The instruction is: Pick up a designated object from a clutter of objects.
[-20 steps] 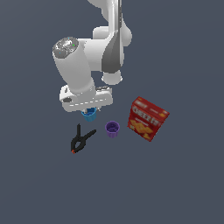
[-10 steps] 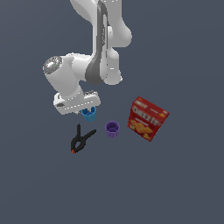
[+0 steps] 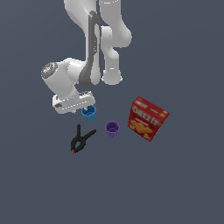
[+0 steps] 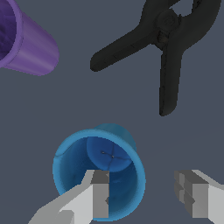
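Where the wrist view looks straight down, the gripper (image 4: 144, 197) stands with its jaws apart: one finger (image 4: 98, 194) reaches inside the mouth of the blue cup (image 4: 99, 171), the other finger (image 4: 192, 197) lies outside it, so the cup's near wall sits between them. Whether either pad touches the wall cannot be told. The blue cup is upright and empty, its ribbed inner wall and round floor exposed. Beyond the fingertips lie the black spring clamp (image 4: 164, 48) and the purple cup (image 4: 22, 39), also empty, both apart from the blue cup. In the exterior view the gripper (image 3: 83, 106) hangs above and to the left of the blue cup (image 3: 89, 113); farther off stands the red cracker box (image 3: 147, 118), tilted, its front reading "CHEEZ-IT" in pale letters
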Action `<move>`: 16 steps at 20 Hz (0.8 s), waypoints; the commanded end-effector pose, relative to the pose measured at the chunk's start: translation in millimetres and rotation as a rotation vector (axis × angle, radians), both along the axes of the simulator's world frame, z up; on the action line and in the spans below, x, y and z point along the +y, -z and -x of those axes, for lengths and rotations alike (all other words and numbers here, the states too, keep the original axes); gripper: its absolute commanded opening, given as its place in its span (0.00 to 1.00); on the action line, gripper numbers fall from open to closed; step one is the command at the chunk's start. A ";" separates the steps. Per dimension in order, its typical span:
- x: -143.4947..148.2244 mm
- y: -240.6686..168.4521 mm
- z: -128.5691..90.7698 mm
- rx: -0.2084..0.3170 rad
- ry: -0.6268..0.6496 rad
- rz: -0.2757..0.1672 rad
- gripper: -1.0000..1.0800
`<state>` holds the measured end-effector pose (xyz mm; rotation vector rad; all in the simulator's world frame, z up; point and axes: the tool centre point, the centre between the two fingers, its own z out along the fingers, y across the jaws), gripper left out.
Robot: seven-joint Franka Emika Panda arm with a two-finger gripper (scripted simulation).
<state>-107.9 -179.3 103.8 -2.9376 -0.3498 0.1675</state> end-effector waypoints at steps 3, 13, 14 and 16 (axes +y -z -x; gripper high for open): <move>-5.0 6.0 6.7 0.001 -0.006 -0.005 0.62; -2.6 21.8 9.5 0.002 -0.006 -0.005 0.62; -2.1 25.3 10.3 0.002 -0.006 -0.005 0.62; -1.5 30.5 11.5 0.002 -0.006 -0.005 0.62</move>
